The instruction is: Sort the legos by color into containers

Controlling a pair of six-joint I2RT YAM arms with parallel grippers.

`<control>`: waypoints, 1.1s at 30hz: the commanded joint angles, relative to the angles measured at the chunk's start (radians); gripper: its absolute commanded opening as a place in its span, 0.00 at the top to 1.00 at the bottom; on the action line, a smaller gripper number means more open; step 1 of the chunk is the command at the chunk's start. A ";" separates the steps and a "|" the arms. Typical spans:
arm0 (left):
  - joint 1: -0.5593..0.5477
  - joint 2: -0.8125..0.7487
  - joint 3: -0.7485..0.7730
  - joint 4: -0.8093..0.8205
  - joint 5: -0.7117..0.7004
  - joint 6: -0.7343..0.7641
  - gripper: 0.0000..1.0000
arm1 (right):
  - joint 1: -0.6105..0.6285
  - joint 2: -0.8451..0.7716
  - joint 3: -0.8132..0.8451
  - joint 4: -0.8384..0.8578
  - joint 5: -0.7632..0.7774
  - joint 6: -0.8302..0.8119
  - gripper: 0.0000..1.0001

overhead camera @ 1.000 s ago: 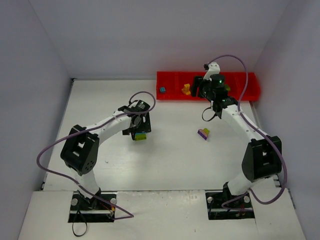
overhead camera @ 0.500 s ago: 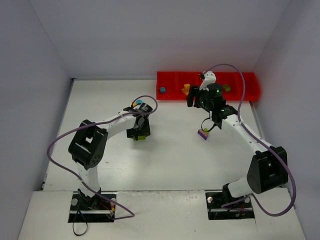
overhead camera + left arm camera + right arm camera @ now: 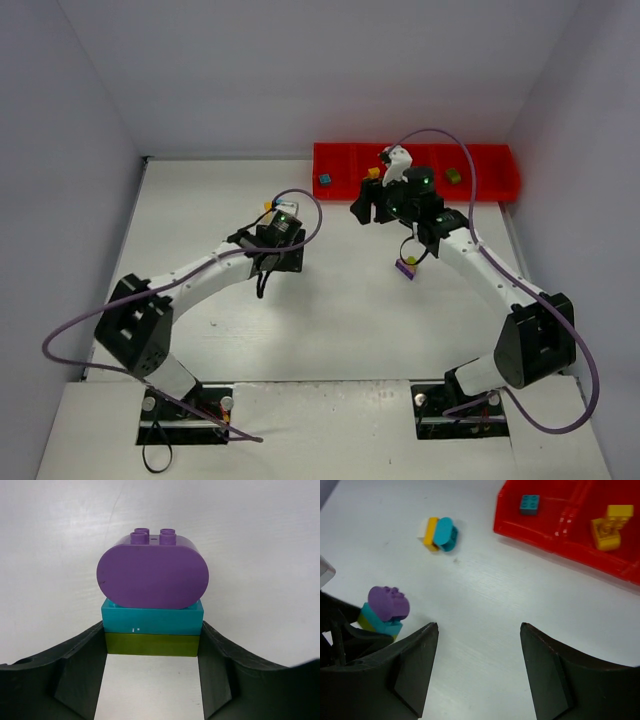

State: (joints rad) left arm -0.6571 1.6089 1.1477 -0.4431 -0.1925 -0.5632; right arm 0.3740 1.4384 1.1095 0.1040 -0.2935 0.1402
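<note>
- Since the earlier view from above, the left arm has closed on and lifted the three-brick stack. The right arm has swung off the red tray toward the middle of the table.
- The stack is held above the table with purple on top, teal in the middle and olive green at the bottom.
- The left gripper's fingers flank the two lower bricks, half closed, with no gap showing on either side. It appears to have hold of the stack down low. That grip leaves the purple cap clear, which probably suits pulling it off, since a mixed stack cannot go into any one compartment.
- The right gripper is partly open and empty. Its camera looks across at the held stack, so it seems placed to take the top brick, though nothing confirms that.
- In the tray, a teal brick lies in one compartment and the yellow bricks lie in the next one. An olive brick lies further along, so each of these colours already has its own compartment.
- Two pieces are still loose on the table: a yellow-and-teal pair just beyond the left gripper, and a purple-and-yellow piece beneath the right forearm. Both are mixed and likely need splitting too.
</note>
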 commanded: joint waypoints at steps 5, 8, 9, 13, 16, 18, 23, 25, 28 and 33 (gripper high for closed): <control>-0.019 -0.317 -0.196 0.423 0.106 0.423 1.00 | 0.035 0.042 0.154 0.000 -0.337 0.100 0.28; -0.022 -0.414 -0.305 0.589 0.183 0.549 1.00 | 0.054 0.062 0.190 0.000 -0.423 0.131 0.19; -0.024 -0.444 -0.328 0.622 0.192 0.600 1.00 | 0.060 0.073 0.203 0.000 -0.452 0.150 0.18; -0.024 -0.474 -0.335 0.620 0.225 0.666 1.00 | 0.075 0.092 0.226 0.000 -0.502 0.179 0.17; -0.026 -0.484 -0.341 0.633 0.243 0.695 0.99 | 0.091 0.111 0.234 0.000 -0.529 0.190 0.17; -0.026 -0.489 -0.350 0.656 0.242 0.706 1.00 | 0.106 0.119 0.234 0.000 -0.541 0.194 0.16; -0.026 -0.498 -0.352 0.681 0.252 0.712 0.99 | 0.137 0.148 0.228 0.002 -0.547 0.206 0.16; -0.026 -0.495 -0.348 0.684 0.271 0.712 0.99 | 0.147 0.157 0.233 0.002 -0.543 0.205 0.16; -0.029 -0.492 -0.344 0.685 0.277 0.717 0.99 | 0.163 0.174 0.236 0.002 -0.529 0.203 0.17; -0.035 -0.500 -0.341 0.685 0.275 0.723 0.99 | 0.178 0.192 0.237 0.002 -0.515 0.200 0.21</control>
State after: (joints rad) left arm -0.6819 1.1412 0.7727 0.1417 0.0631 0.1368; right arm 0.5434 1.6352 1.2961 0.0559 -0.7994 0.3382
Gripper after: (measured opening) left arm 0.575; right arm 0.795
